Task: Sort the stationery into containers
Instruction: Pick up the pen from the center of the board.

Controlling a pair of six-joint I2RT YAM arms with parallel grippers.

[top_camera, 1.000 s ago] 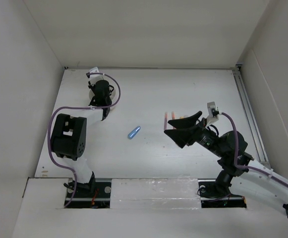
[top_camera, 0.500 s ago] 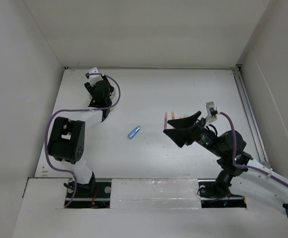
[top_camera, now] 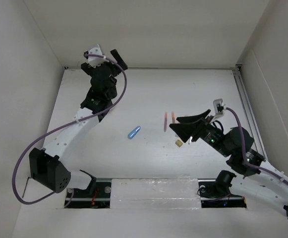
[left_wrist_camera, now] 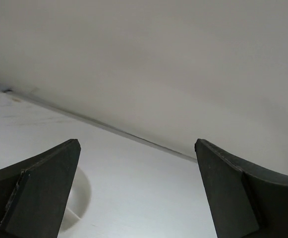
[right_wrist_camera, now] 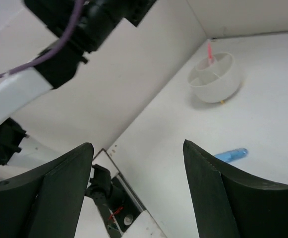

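Observation:
The white divided cup (right_wrist_camera: 215, 77) stands at the far left with a pink pen (right_wrist_camera: 209, 49) upright in one compartment. In the top view my left arm hides it. My left gripper (top_camera: 103, 62) (left_wrist_camera: 136, 144) hangs open and empty above it, facing the back wall; the cup's rim (left_wrist_camera: 82, 198) shows by its left finger. A blue capsule (top_camera: 134, 132) (right_wrist_camera: 230, 155) lies mid-table. A pink pen (top_camera: 165, 121), an orange pen (top_camera: 174, 117) and a tan eraser cube (top_camera: 178, 143) lie by my right gripper (top_camera: 176, 124) (right_wrist_camera: 136, 146), which is open and empty.
White walls close the table at the back and on both sides. A metal rail (top_camera: 248, 114) runs along the right edge. The arm bases and a taped strip (top_camera: 153, 191) sit at the near edge.
My left gripper has opened and risen from the cup toward the back wall. The right gripper has drawn back to the right, uncovering the pens and the eraser cube.

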